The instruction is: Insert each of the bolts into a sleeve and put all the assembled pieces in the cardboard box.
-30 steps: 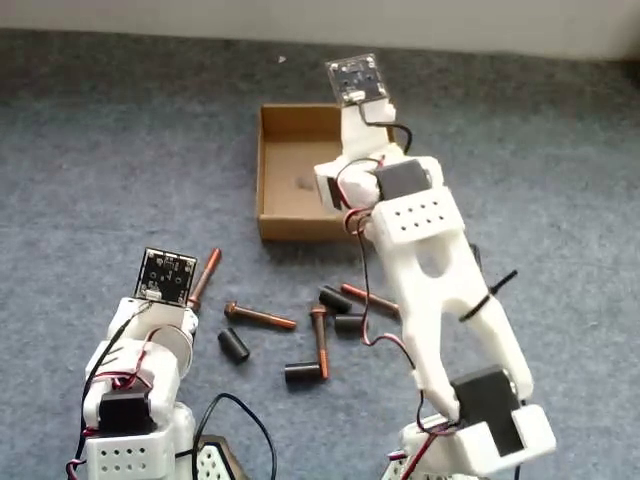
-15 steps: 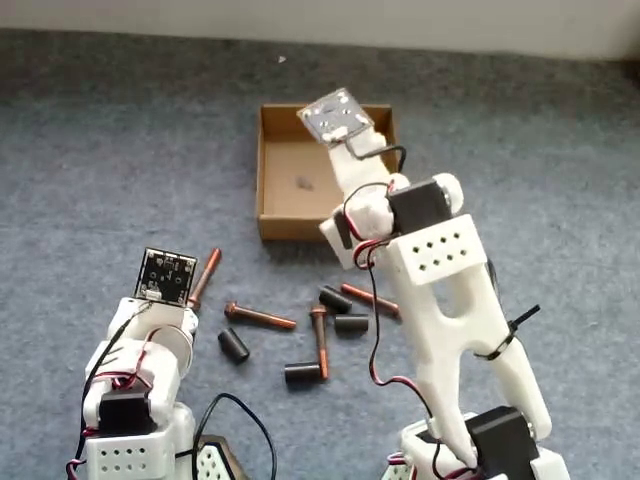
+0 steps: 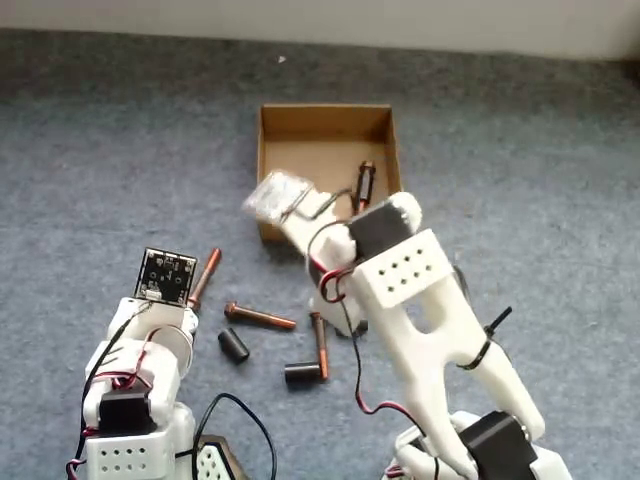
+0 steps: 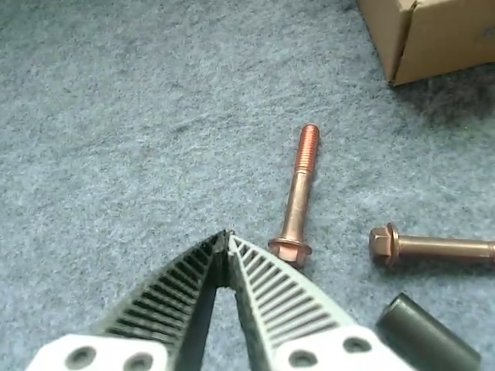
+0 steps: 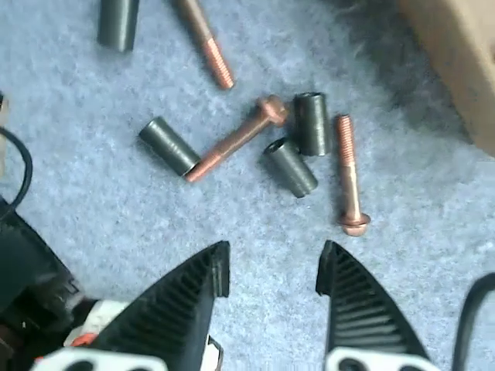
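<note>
One assembled piece [image 3: 366, 186], a copper bolt seated in a dark sleeve, lies inside the cardboard box [image 3: 268, 160], close to the wall on the right side of the high view. The other parts are loose on the grey carpeted worktop [image 3: 100, 150] in front of the box. Two short sleeves [image 5: 312, 124] lie touching one another, with a lone bolt [image 5: 348, 174] just beside them. Near these, an angled bolt [image 5: 236, 139] rests with its threaded tip against another sleeve [image 5: 168, 145]. Toward the left arm [image 3: 140, 370] lie a flat bolt [image 3: 260, 317] and a separate sleeve [image 3: 233, 346], near each other but apart. The outermost bolt [image 4: 298, 197] lies with its hex head just beside the tip of the left tool [image 4: 226, 246], whose ribbed fingers are pressed together with nothing between them. The right tool [image 5: 271, 267] hangs over bare carpet just short of the sleeve pair, its fingers spread wide and holding nothing. In the high view the right arm [image 3: 420, 300] stretches across the front edge of the box, and the left arm sits at the lower left.
</note>
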Tool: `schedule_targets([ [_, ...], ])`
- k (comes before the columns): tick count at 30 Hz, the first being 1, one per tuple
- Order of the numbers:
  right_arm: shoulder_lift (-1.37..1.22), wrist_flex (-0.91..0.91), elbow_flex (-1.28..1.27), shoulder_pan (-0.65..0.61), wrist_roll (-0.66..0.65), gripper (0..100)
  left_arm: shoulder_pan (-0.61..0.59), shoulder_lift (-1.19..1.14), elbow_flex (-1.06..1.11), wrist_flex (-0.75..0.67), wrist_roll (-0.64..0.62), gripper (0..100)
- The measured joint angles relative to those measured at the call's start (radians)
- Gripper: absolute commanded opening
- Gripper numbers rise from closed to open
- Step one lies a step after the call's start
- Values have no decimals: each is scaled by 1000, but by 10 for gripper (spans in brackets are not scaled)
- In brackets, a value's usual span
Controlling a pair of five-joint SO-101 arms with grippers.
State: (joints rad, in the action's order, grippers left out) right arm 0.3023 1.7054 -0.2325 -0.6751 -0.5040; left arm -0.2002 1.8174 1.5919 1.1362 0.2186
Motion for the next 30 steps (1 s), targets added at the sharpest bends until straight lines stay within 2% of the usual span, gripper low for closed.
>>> schedule_targets([
  [13, 0, -414, -453, -15, -181, 180, 0, 0, 0, 0, 8, 7],
  [22, 0, -667, -598, 52, -224, 159, 0, 0, 0, 0, 46, 7],
  [30, 0, -801, -674, 58, -230, 133, 0, 0, 0, 0, 46, 7],
])
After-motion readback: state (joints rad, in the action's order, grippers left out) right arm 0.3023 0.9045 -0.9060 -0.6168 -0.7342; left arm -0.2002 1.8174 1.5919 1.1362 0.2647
